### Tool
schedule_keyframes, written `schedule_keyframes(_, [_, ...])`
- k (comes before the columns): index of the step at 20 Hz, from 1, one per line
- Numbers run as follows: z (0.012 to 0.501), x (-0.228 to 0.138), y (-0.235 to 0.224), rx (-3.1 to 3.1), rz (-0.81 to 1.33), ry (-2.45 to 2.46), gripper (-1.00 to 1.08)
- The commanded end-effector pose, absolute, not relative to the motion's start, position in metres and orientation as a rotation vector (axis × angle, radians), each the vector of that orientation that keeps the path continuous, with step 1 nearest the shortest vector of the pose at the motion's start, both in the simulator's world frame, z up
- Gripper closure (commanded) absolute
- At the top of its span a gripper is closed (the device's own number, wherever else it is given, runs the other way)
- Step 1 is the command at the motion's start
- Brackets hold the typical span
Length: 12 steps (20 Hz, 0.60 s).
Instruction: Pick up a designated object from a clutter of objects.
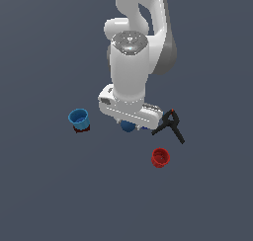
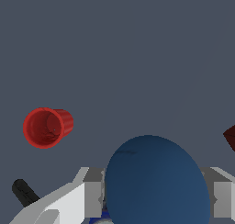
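Observation:
The dark blue ball (image 2: 156,182) fills the space between my gripper's (image 2: 157,198) two fingers (image 2: 94,193), which press against its sides. In the exterior view the gripper (image 1: 129,124) sits low under the white hand, and only part of the ball (image 1: 127,127) shows beneath it. The other clutter lies around it: a light blue cup (image 1: 78,117) at the exterior view's left, a red cup (image 1: 160,157) standing nearer the front, and a black clamp (image 1: 170,126) just to the right of the hand. The blue can is almost wholly hidden behind the hand.
The red cup (image 2: 46,126) stands upright in the wrist view, and a black clamp handle (image 2: 23,192) pokes out near one finger. A small dark red thing (image 1: 81,129) sits under the light blue cup. The grey floor (image 1: 49,195) spreads all around.

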State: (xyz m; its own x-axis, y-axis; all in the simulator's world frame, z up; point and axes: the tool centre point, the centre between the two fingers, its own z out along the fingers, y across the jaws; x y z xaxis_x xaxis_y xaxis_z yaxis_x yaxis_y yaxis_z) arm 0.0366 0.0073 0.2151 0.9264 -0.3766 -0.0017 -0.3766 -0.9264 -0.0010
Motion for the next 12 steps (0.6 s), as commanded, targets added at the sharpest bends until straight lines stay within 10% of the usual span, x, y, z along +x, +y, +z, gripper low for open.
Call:
schedule_keyframes(1, [0.237, 0.026, -0.015, -3.08, 0.001, 0.602, 1.08])
schedule_keyframes(12, [0.33, -0.016, -0.113, -3.079, 0.001, 0.602, 1.08])
